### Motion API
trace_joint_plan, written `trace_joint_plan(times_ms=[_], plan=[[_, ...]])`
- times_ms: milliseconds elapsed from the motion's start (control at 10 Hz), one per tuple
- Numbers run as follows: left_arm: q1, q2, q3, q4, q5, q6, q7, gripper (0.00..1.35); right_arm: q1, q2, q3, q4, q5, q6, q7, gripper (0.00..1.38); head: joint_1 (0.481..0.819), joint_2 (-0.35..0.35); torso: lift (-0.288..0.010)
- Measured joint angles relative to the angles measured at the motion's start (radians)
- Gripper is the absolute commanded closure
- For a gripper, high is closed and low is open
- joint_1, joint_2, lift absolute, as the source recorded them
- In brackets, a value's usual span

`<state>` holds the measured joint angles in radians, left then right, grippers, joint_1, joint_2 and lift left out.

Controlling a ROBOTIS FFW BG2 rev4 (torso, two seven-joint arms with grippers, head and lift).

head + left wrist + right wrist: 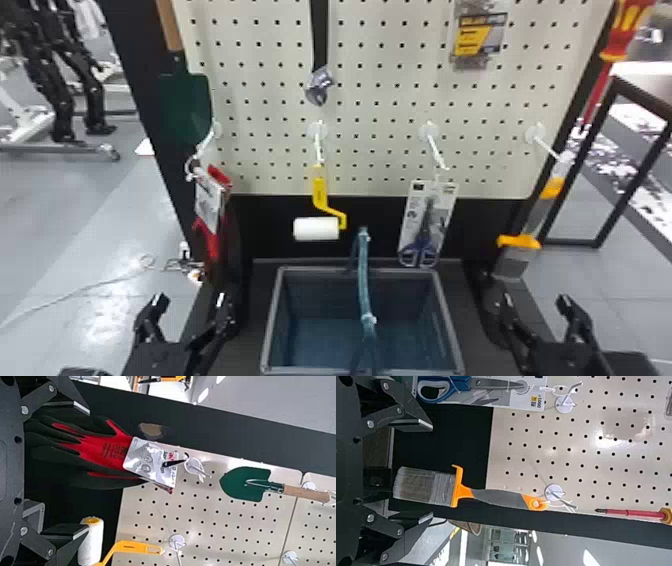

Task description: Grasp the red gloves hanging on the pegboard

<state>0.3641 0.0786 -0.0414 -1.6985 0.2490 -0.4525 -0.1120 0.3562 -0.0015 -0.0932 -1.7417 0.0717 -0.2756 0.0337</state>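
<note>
Well, in the head view the red gloves [214, 215] hang from a hook at the left edge of the pegboard [390, 100], just above and beyond the left end effector [185, 320], which is spread wide and empty. The right end effector [537, 320] sits low on the right, less widely open and holding nothing, with a grey bin [274, 310] between the two. In the left wrist view, the gloves show between the parted fingers [63, 530], ungripped, near a paint roller [90, 540]. In the right wrist view, a paintbrush [425, 489] hangs beyond that arm's spread fingers.

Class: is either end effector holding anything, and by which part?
Nothing is held. The left end effector and right end effector are open; the red gloves hang on the pegboard.
</note>
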Motion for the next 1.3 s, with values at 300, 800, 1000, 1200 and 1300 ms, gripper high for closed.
trace_joint_plan(times_ms=[300, 800, 1000, 1200, 1300], plan=[[0.002, 0.015, 0.044, -0.008, 0.035, 0.015, -0.065, 0.26, 0.000, 0.000, 0.000, 0.002, -0.001, 0.000, 0.000, 0.48, 0.549, 0.000, -0.100], [-0.112, -0.032, 0.287, -0.033, 0.101, 0.312, -0.499, 0.26, 0.001, 0.000, 0.000, 0.002, -0.003, -0.001, 0.000, 0.48, 0.549, 0.000, -0.100], [-0.157, -0.051, 0.368, -0.048, 0.083, 0.429, -0.597, 0.26, 0.001, 0.000, 0.001, 0.002, -0.002, -0.001, 0.000, 0.48, 0.549, 0.000, -0.100], [-0.157, -0.050, 0.459, -0.115, 0.049, 0.503, -0.622, 0.26, 0.001, 0.000, 0.001, 0.002, -0.001, -0.001, 0.000, 0.48, 0.549, 0.000, -0.100], [-0.156, -0.050, 0.503, -0.144, 0.036, 0.534, -0.641, 0.26, 0.002, 0.000, 0.001, 0.002, -0.001, -0.001, 0.000, 0.48, 0.549, 0.000, -0.100]])
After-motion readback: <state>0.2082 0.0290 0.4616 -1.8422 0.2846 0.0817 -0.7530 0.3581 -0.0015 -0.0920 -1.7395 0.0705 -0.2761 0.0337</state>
